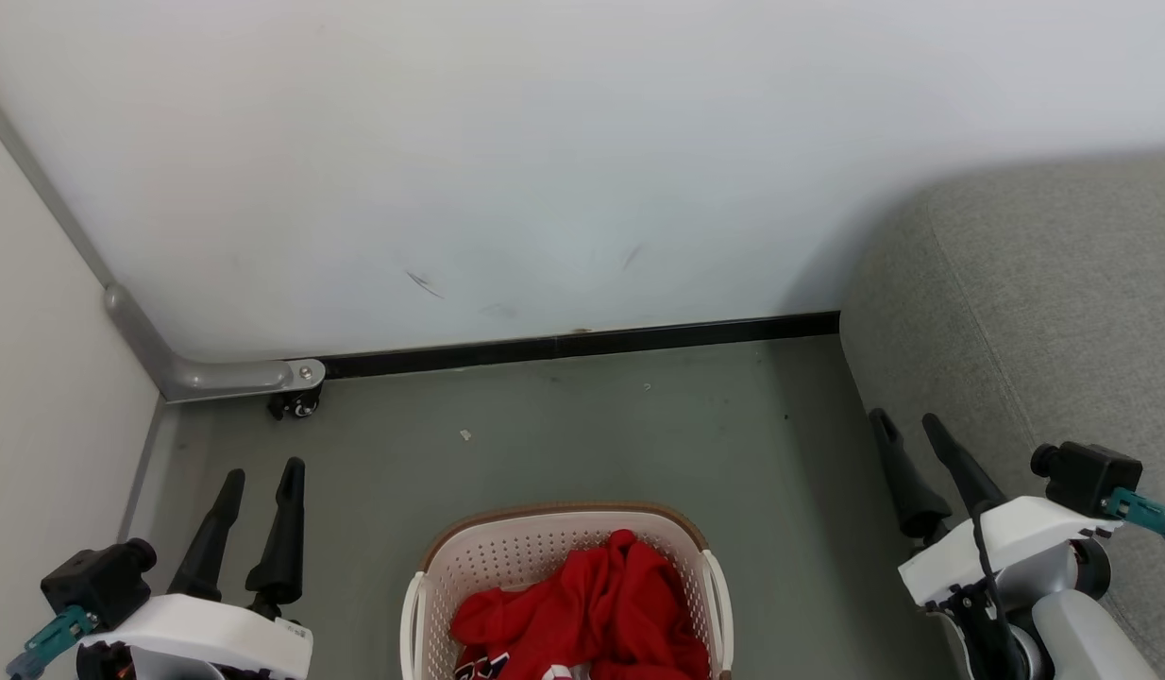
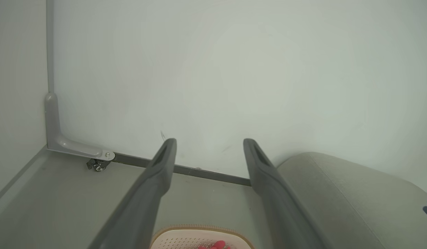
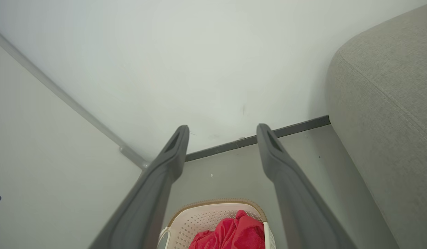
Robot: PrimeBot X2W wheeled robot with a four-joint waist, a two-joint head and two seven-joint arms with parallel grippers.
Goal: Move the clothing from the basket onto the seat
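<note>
The cream basket [image 1: 507, 557] with a brown rim stands on the floor at the bottom centre of the head view, holding crumpled red clothing [image 1: 601, 604] with a bit of white and dark trim at its lower edge. The basket [image 3: 199, 216] and the clothing [image 3: 234, 231] also show low in the right wrist view, and the basket's rim [image 2: 199, 230] in the left wrist view. The grey seat [image 1: 1045, 321] fills the right side. My left gripper [image 1: 261, 472] hangs open left of the basket; my right gripper [image 1: 908, 423] hangs open right of it, beside the seat. Both hold nothing.
A white wall [image 1: 545, 170] with a dark skirting strip [image 1: 582, 342] runs behind the grey floor [image 1: 564, 425]. A grey metal bracket with a small caster [image 1: 295, 404] sits in the left corner, where a side panel [image 1: 35, 406] closes off the left.
</note>
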